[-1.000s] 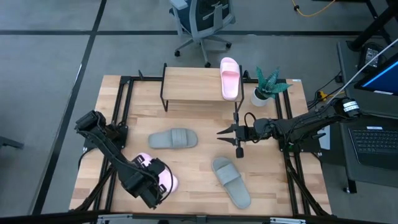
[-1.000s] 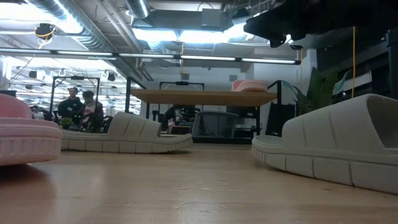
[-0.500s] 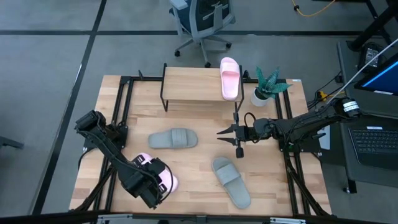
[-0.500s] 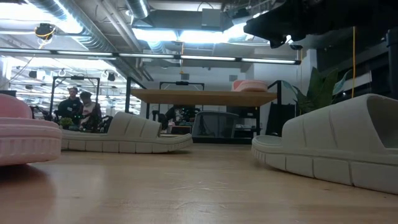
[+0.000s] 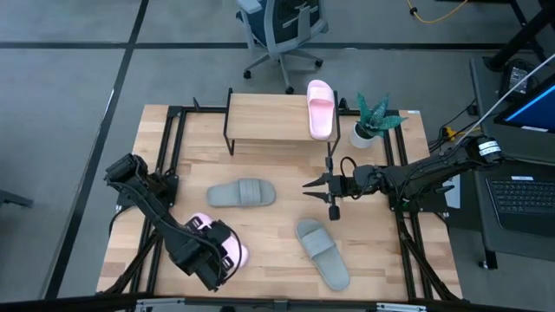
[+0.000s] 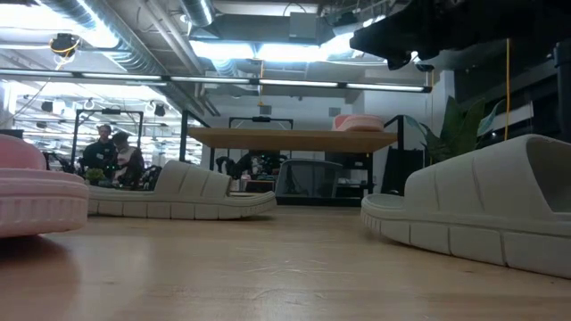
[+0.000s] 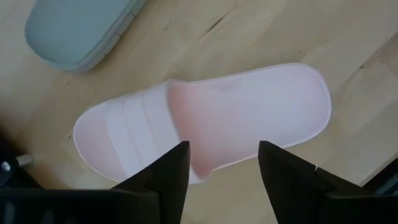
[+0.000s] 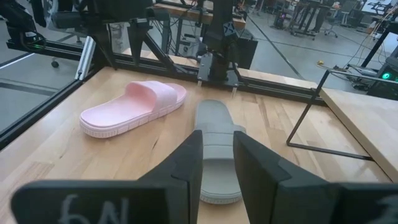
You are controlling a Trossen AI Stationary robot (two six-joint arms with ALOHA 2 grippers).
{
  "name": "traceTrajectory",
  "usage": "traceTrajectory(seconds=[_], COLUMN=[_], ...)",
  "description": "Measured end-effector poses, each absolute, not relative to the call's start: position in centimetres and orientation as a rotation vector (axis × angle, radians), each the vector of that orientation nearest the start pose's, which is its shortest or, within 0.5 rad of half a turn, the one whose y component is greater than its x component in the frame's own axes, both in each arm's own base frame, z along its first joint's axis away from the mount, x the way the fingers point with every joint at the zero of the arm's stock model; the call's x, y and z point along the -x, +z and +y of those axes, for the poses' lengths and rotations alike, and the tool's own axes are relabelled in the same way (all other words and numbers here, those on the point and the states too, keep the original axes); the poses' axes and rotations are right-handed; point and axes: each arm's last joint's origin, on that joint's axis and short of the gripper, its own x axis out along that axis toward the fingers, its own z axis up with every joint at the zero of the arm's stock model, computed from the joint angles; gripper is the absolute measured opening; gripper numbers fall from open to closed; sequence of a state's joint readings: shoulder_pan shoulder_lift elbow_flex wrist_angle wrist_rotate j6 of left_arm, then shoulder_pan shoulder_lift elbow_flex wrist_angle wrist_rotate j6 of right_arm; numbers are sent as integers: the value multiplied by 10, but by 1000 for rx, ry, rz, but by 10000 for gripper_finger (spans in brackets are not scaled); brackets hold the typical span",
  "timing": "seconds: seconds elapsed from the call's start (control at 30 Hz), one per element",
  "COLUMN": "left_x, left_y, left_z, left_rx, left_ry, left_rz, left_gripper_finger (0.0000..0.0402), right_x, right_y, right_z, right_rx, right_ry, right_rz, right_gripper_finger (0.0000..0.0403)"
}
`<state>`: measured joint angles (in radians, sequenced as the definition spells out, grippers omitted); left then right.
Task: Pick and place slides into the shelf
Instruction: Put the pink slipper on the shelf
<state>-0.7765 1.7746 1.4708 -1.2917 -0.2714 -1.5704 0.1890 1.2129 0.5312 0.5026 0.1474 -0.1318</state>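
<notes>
Nothing has visibly shifted; left gripper (image 7: 221,163), jaws spread, hangs over pink slide (image 7: 205,121), opening roughly lengthwise; right gripper (image 5: 314,184) part-open, empty.

Only legible marking: handwritten white characters on the right gripper (image 8: 216,168) housing at the frame bottom in the right wrist view, possibly an upside-down "N" plus another stroke; nothing else readable anywhere, slides and shelf unmarked.
</notes>
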Motion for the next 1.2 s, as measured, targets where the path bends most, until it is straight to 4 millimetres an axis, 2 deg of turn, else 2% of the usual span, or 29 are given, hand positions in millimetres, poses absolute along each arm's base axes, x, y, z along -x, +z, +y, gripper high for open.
traceTrajectory(seconds=[0.2,0.37,0.57,0.83,1.2], left_x=[-236,-237,-242,-244,-257], left_y=[243,234,225,223,194], left_z=[-221,-219,-218,-218,-216], left_rx=[524,548,536,541,437], left_ry=[781,872,898,911,944], left_rz=[1251,1340,1365,1352,1457], left_gripper_finger=[182,182,183,183,183], right_x=[-247,-247,-247,-247,-247], right_y=[225,225,225,225,225], right_z=[43,43,43,43,43], right_rx=[162,162,162,162,162], right_ry=[54,54,54,55,54], right_rz=[177,179,182,182,182], right_gripper_finger=[90,90,90,90,90])
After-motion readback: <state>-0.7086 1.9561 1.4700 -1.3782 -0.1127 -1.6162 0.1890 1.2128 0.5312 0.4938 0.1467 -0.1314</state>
